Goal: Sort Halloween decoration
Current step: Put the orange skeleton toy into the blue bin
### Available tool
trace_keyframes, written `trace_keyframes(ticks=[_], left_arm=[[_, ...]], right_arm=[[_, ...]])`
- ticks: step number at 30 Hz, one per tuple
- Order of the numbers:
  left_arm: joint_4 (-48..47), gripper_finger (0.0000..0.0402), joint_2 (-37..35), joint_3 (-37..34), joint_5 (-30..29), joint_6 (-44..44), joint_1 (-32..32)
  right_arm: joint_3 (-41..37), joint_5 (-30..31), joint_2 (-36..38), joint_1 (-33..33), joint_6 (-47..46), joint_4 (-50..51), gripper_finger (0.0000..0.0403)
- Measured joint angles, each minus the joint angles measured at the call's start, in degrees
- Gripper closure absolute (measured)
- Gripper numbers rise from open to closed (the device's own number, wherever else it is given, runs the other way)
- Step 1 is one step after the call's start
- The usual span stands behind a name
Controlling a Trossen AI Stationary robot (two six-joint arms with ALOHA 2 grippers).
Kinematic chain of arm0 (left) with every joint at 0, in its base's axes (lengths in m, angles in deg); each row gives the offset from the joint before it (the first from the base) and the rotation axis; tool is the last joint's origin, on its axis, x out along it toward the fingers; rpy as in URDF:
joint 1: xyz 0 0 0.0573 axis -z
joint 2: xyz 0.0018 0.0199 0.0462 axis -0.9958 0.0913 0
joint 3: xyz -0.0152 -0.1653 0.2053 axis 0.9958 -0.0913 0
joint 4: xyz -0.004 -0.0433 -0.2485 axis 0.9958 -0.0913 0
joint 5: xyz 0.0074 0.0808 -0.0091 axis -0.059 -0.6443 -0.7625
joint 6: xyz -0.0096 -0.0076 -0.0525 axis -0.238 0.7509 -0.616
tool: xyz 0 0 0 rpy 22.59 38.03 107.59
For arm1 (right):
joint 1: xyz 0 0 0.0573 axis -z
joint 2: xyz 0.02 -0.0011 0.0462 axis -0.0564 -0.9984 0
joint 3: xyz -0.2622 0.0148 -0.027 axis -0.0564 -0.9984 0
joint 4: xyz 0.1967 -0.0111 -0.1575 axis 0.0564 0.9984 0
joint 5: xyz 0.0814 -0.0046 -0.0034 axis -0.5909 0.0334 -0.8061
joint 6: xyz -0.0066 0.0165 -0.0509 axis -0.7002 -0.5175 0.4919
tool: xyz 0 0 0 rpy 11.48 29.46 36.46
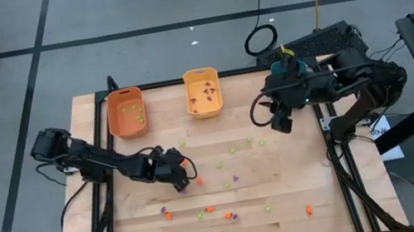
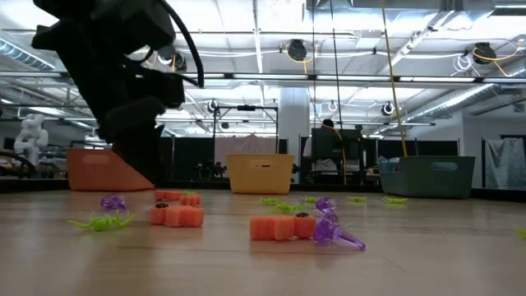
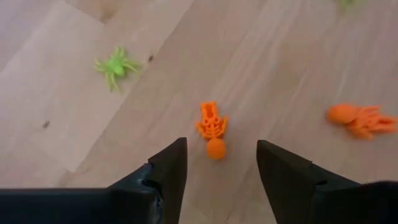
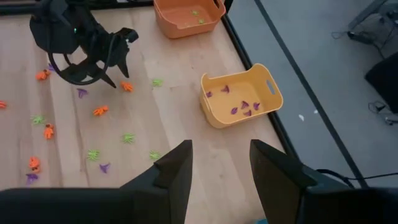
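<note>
Down on the wooden worktop (image 1: 288, 195), the left claw (image 3: 216, 163) hangs low over the boards with its two dark fingers (image 3: 171, 165) spread apart and nothing between them; an orange skeleton trinket (image 3: 212, 126) lies on the wood just ahead of the gap, touching neither finger. Near it in the left wrist view are a light green spider (image 3: 115, 64) and a second orange trinket (image 3: 360, 118), each well apart from the claw. From above, the left claw (image 1: 181, 171) sits left of the worktop's middle, with an orange piece (image 1: 198, 181) just beside it. The Halloween decoration (image 1: 227, 184) is scattered loosely over the middle and near part of the boards in orange, light green and purple. Some pieces already lie in bins at the far edge: green ones in the orange bin (image 1: 112, 115), purple ones in the yellow bin (image 1: 200, 76). A teal bin (image 2: 427, 177) shows only in the low view, at the far right. The right claw (image 1: 283, 124) waits raised above the right far part of the worktop, its fingers (image 4: 177, 168) parted and holding nothing, looking down toward the yellow bin and the left arm beyond.
</note>
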Motion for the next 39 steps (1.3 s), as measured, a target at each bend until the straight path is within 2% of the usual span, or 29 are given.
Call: trace_keyframes(ticks=[4, 13, 21, 39], left_arm=[[0.0, 0.0227, 2.2, 0.0, 0.3, 0.0, -0.1], [1.8, 0.0229, 4.0, 0.2, 2.1, 0.0, -1.8], [1.9, 0.0235, 4.1, 0.2, 3.7, 0.1, -3.1], [2.0, 0.0357, 4.2, 0.1, 6.6, 2.0, -4.9]], right_arm=[[0.0, -0.3, 0.4, 0.0, 1.2, 0.0, 0.0257], [0.0, -1.9, 0.4, 0.6, 5.3, -0.1, 0.0257], [0.0, -6.3, 0.4, 3.9, 9.8, -0.9, 0.0257], [0.0, -9.2, 0.4, 5.6, 11.0, -4.9, 0.0257]])
